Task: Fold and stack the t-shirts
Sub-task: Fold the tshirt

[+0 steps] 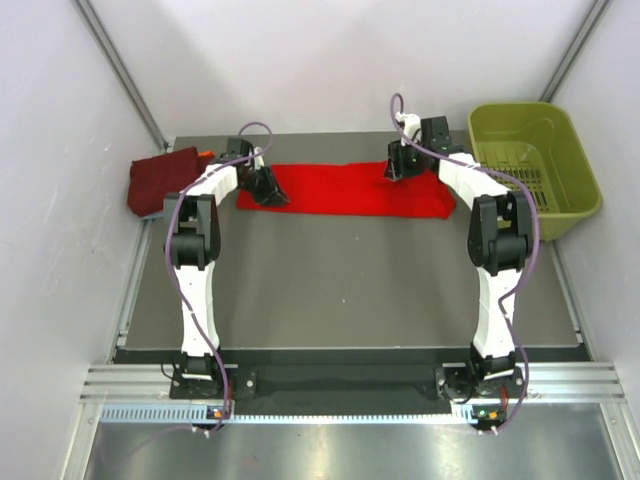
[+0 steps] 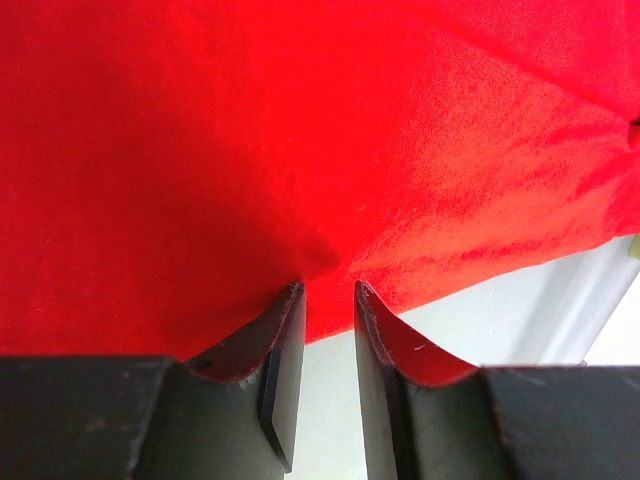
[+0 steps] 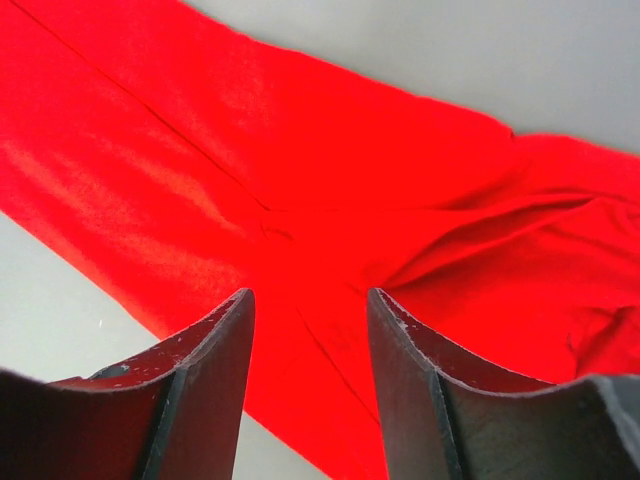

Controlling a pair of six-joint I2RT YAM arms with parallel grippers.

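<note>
The bright red t-shirt [image 1: 350,188] lies as a long folded strip across the far part of the table. My left gripper [image 1: 268,190] is at its left end. In the left wrist view the narrow fingertips [image 2: 328,290] stand apart over the smooth edge of the red cloth [image 2: 300,130]. My right gripper [image 1: 395,172] is over the strip's right part. In the right wrist view it [image 3: 310,295] is open, with flat red cloth [image 3: 330,180] below and between the fingers. A folded dark maroon shirt [image 1: 160,178] tops a pile at the far left, with an orange sliver [image 1: 205,154] behind it.
The olive-green plastic basket [image 1: 585,185] stands at the far right, just beyond the red strip's end. White walls close in the table on the left, back and right. The dark table surface [image 1: 340,280] stretches from the shirt to the arm bases.
</note>
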